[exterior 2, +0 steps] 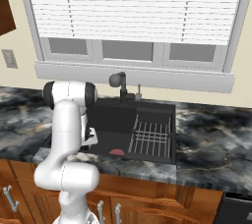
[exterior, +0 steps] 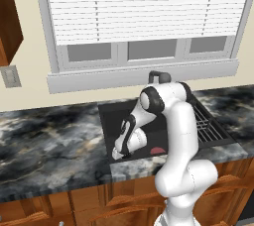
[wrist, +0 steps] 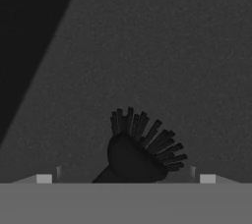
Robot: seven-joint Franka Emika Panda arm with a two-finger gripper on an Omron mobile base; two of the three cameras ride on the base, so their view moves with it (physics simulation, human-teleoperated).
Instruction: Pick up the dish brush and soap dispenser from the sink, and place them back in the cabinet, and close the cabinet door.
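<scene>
The claw (wrist: 125, 178) is lowered inside the sink (exterior: 111, 116) with its jaws fully apart and holding nothing. The dish brush (wrist: 140, 152) lies on the sink floor directly between the fingertips (wrist: 44, 179), bristles fanned upward in the hand view. A separate reddish object shows near the sink's front wall, left of the wire rack (exterior 2: 150, 137).

Dish brush (wrist: 140, 152): dark head with splayed bristles fanning up and to the right in the hand view, lying on the sink floor; separate reddish-pink object at the front of the basin.

Sink (exterior 2: 110, 120): black rectangular basin set in the marbled worktop, wire rack on its right side.
</scene>
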